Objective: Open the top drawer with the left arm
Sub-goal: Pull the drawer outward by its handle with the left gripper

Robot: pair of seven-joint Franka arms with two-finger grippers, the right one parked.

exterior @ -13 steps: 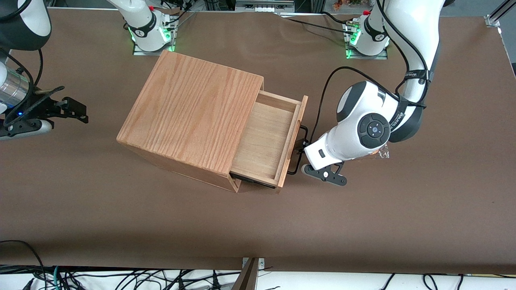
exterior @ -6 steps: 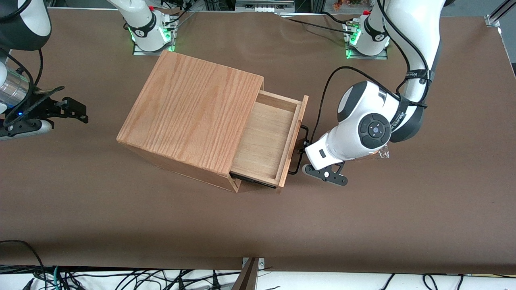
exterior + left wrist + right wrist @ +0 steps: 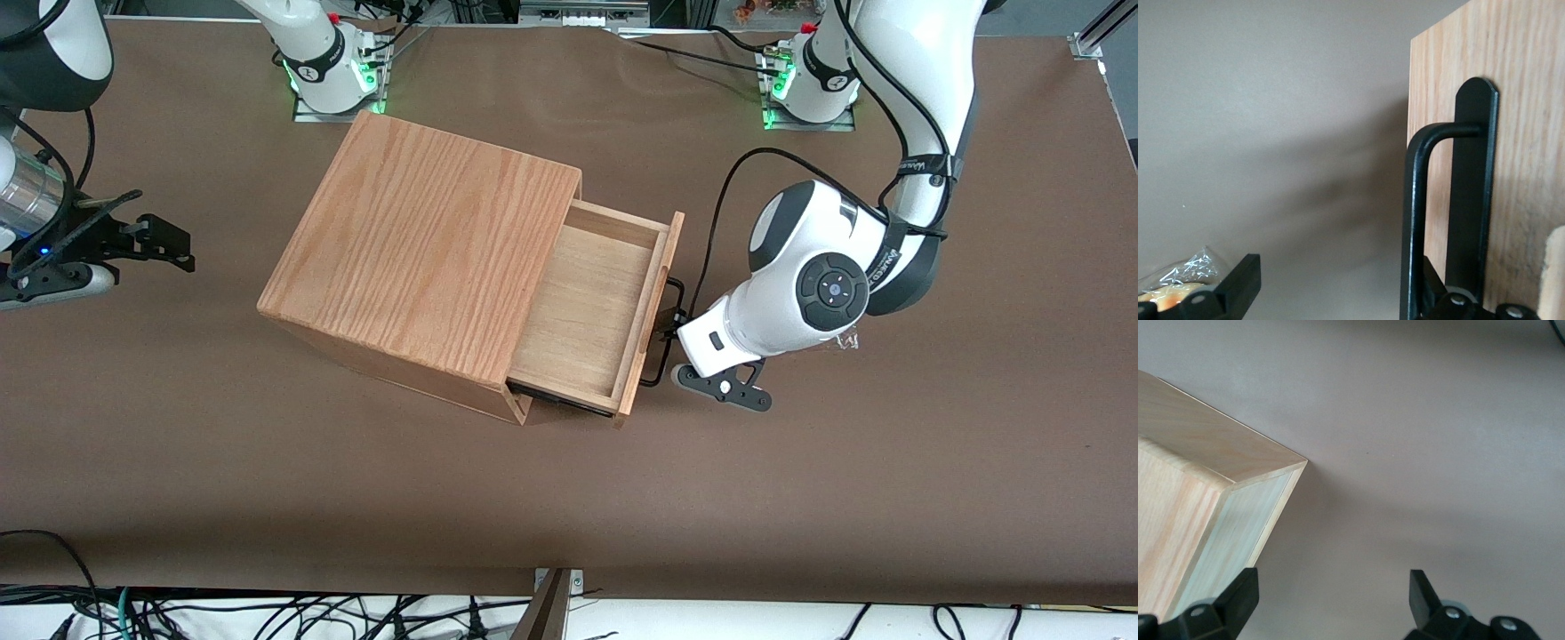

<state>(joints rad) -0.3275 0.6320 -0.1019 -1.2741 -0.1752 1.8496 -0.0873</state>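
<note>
Pulling stage, I'd say mostly done. Landmark is the wooden box (image 3: 422, 258), sitting mid-table on the brown table (image 3: 569, 498). From its side facing the working arm, the top drawer (image 3: 591, 307) sticks out a good way, its bare inside showing; from the drawer's depth I judge a bit more travel may be left, but I can't see how long it is. I have the left arm (image 3: 818, 284) bent down just beside the drawer front, away from the box. The bar handle (image 3: 1415, 220) stands off the drawer front. My gripper (image 3: 667, 324) is right at that handle: in the wrist view one finger (image 3: 1238, 283) stands well apart from the bar and the other sits at the bar, so the fingers are spread, hooking rather than pinching. Left: finish the pull if needed, back off. A crinkly wrapped item (image 3: 1178, 283) lies on the table near the gripper.
</note>
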